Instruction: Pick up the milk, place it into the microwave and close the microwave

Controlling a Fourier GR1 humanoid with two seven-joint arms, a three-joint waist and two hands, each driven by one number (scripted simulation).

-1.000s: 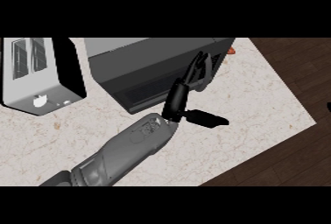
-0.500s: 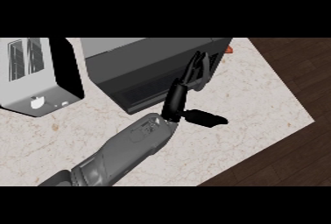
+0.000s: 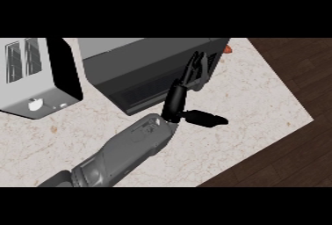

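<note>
The dark grey microwave (image 3: 139,66) stands at the back of the counter, with its dark front toward me and its door looking shut. My left hand (image 3: 174,103) comes up from the lower left on a grey forearm. It is open: straight fingers (image 3: 194,72) lie against the right end of the microwave's front, and the thumb (image 3: 206,118) sticks out to the right above the counter. No milk shows in this view. My right hand is out of view.
A silver toaster (image 3: 32,81) stands left of the microwave. A small orange-red thing (image 3: 227,49) peeks out behind the microwave's right corner. The marble counter (image 3: 253,110) ends in a corner at the right, with dark wooden floor (image 3: 292,162) beyond.
</note>
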